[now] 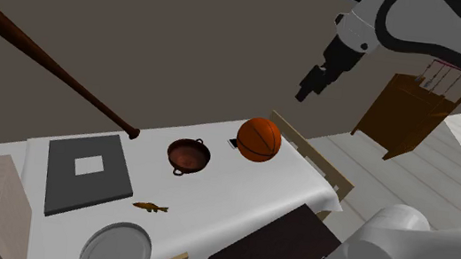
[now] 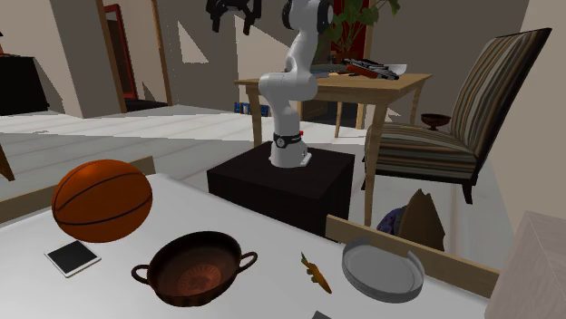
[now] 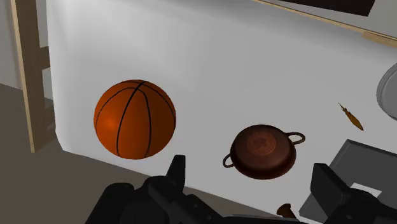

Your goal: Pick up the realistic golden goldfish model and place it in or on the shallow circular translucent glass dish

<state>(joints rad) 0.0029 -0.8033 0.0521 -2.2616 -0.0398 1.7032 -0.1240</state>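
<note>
A small golden-brown goldfish model (image 1: pixel 150 206) (image 2: pixel 316 272) (image 3: pixel 351 116) lies on the white table (image 1: pixel 240 188), a short way from a shallow round grey dish (image 1: pixel 115 249) (image 2: pixel 383 269) (image 3: pixel 388 90) near the table's front edge. My black gripper (image 1: pixel 313 82) (image 2: pixel 230 14) (image 3: pixel 251 175) hangs high above the table, on my own side, short of the basketball, well away from the fish. Its fingers (image 3: pixel 175 172) stand apart with nothing between them.
An orange basketball (image 1: pixel 259 139) (image 2: pixel 102 199) (image 3: pixel 135 118) and a brown two-handled bowl (image 1: pixel 188 155) (image 2: pixel 193 265) (image 3: pixel 262 151) stand mid-table. A dark grey slab (image 1: pixel 85 172) and a wooden bat (image 1: pixel 45 54) lie at the shoulder view's left. A small tablet (image 2: pixel 73 257) lies beside the ball.
</note>
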